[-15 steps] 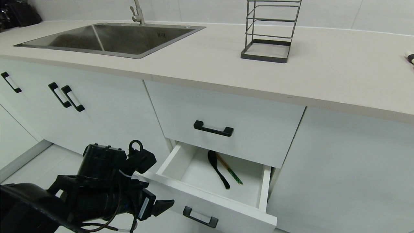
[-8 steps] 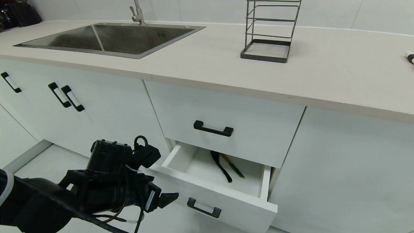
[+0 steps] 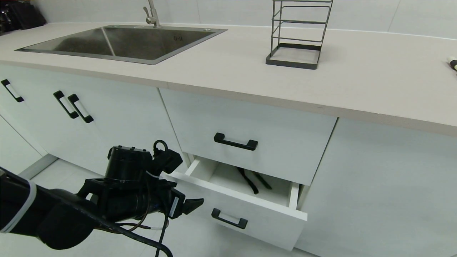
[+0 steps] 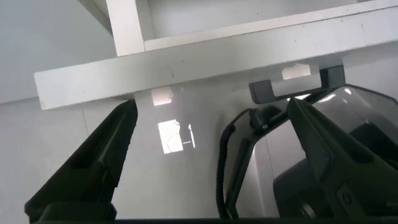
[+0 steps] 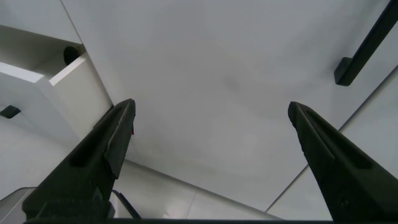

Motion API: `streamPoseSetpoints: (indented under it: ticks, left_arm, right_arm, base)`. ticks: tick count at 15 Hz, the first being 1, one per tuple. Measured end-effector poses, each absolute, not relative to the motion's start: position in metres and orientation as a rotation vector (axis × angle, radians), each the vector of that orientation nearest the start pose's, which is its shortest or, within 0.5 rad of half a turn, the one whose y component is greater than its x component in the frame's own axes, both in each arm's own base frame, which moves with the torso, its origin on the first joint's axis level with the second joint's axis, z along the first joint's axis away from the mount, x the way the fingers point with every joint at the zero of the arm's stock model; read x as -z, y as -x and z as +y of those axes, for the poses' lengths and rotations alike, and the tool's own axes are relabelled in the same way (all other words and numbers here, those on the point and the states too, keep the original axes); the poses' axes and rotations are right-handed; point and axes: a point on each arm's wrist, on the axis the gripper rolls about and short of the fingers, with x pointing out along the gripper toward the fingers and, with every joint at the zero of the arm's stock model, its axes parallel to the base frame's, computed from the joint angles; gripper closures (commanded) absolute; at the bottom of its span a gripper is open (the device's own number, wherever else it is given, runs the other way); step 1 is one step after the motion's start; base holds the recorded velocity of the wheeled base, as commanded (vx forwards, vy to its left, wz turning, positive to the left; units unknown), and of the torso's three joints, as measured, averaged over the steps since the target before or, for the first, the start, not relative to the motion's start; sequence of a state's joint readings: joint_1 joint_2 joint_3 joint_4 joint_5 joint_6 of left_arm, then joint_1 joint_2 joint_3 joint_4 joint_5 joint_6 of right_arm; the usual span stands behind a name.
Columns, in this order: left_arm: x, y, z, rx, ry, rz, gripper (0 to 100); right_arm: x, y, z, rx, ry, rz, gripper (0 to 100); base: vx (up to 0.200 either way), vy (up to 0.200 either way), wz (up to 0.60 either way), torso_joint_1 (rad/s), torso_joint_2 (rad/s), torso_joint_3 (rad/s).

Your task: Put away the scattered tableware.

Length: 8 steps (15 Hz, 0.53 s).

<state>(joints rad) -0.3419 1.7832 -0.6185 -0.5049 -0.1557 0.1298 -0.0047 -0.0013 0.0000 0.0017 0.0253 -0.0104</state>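
the left end effector is seen open just beside the front of the partly open drawer, left of its handle. the black spoon and chopsticks are laid inside the drawer, beyond the end effector.

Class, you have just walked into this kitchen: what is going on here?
The robot's open left claw is at the front of the lower drawer, which has slid partway shut over the last second. A black spoon and chopsticks lie inside, so the tableware is stowed and the drawer is being closed.
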Motion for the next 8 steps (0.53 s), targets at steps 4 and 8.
streamPoseSetpoints:
  ticks: [4, 8]
  left_arm:
    - [-0.094, -0.272, -0.101, 0.538, -0.179, 0.619, 0]
    - [-0.092, -0.281, -0.104, 0.538, -0.175, 0.579, 0]
  right_arm:
    - [-0.075, 0.023, 0.001, -0.021, 0.010, 0.000, 0]
    - [-0.075, 0.023, 0.001, -0.021, 0.010, 0.000, 0]
  base:
    - [0.000, 0.000, 0.00, 0.000, 0.00, 0.000]
    - [0.000, 0.000, 0.00, 0.000, 0.00, 0.000]
